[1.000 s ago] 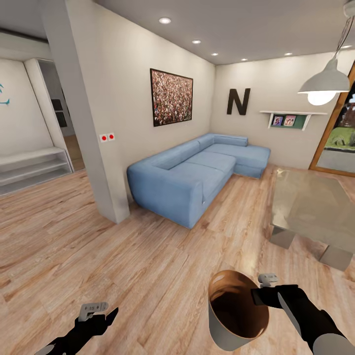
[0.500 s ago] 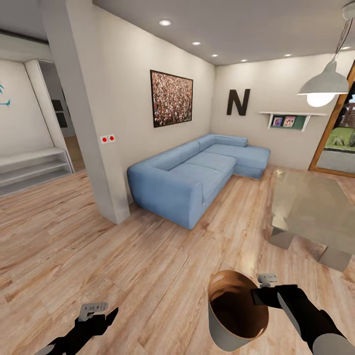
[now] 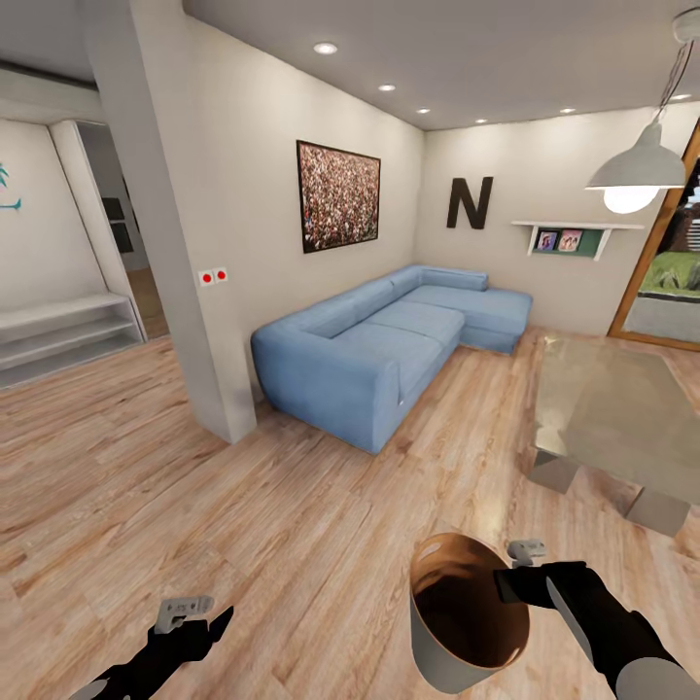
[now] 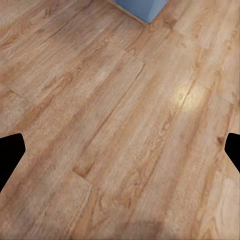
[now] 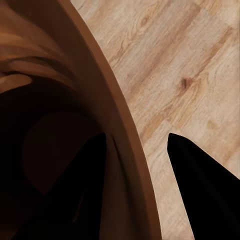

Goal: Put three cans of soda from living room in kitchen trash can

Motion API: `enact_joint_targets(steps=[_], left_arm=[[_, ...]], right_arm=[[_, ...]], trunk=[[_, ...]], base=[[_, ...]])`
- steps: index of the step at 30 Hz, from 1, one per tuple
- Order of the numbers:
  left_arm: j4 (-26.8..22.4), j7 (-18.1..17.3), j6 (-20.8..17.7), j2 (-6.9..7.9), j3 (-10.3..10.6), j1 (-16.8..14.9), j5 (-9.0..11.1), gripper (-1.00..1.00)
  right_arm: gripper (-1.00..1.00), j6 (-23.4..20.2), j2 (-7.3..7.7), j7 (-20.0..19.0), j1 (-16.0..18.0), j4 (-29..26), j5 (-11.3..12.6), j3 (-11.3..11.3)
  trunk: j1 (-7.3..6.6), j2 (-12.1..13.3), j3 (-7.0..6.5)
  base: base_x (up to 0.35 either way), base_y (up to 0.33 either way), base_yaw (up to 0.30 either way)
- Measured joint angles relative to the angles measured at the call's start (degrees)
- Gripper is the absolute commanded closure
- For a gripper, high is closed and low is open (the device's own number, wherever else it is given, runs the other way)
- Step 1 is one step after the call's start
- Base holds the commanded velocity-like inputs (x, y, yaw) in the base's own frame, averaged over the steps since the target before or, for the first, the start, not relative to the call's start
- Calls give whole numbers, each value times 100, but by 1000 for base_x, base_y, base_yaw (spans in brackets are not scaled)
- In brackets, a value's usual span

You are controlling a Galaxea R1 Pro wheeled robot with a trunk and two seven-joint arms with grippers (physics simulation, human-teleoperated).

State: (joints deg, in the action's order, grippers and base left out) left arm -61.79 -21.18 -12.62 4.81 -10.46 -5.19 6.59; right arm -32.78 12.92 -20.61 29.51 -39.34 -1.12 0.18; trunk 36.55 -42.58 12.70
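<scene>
1. Almost nothing has moved since a second ago: the room has slid very slightly in the head view, a camera shift, while both arms and the bin sit where they were.
2. The right gripper (image 3: 506,583) holds the bin (image 3: 467,608) by its rim, low at the right of the head view, above the floor (image 3: 194,486).
3. In the right wrist view one finger (image 5: 87,195) is inside the bin (image 5: 55,90) and the other outside, with the rim wall between them; the jaws are narrow, clamped on that wall.
4. The bin is pale grey outside and glossy copper-brown inside, its mouth tipped toward the camera; I see nothing inside it.
5. The left gripper (image 3: 194,622) hangs over bare planks at the lower left, holding nothing. In the left wrist view its fingertips (image 4: 11,155) sit at opposite edges, spread wide, with floor (image 4: 120,125) between.
6. Ahead stands a blue sofa (image 3: 389,340) along the wall, under a picture (image 3: 337,194) and a dark letter N (image 3: 470,201).
7. The glass table (image 3: 612,408) stands to the right, apart from the sofa, with a lamp (image 3: 637,170) hanging above.
8. A pillar (image 3: 165,224) stands left of the sofa, just beside its near end.
</scene>
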Motion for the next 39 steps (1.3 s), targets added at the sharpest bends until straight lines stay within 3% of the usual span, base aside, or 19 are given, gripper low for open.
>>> enact_joint_targets(steps=[5, 15, 22, 39], left_arm=[[-3, 0, 42, 2, 0, 5, 6, -100], [-8, -33, 503, 3, -3, 8, 16, -100], [-9, -32, 552, 3, -4, 9, 16, -100], [-9, -10, 567, 3, -1, 9, 9, -100]], right_arm=[[100, 1, -6, 6, 0, -1, -4, 1], [100, 3, -34, 7, -1, -4, 6, 12], [100, 1, -93, 4, 0, -7, 22, 17], [100, -7, -132, 1, 0, -9, 23, 19]], trunk=[[-1, 2, -1], [-1, 2, -1], [-1, 2, -1], [-1, 2, -1]], base=[[0, 0, 0], [0, 0, 0], [0, 0, -11], [0, 0, -215]])
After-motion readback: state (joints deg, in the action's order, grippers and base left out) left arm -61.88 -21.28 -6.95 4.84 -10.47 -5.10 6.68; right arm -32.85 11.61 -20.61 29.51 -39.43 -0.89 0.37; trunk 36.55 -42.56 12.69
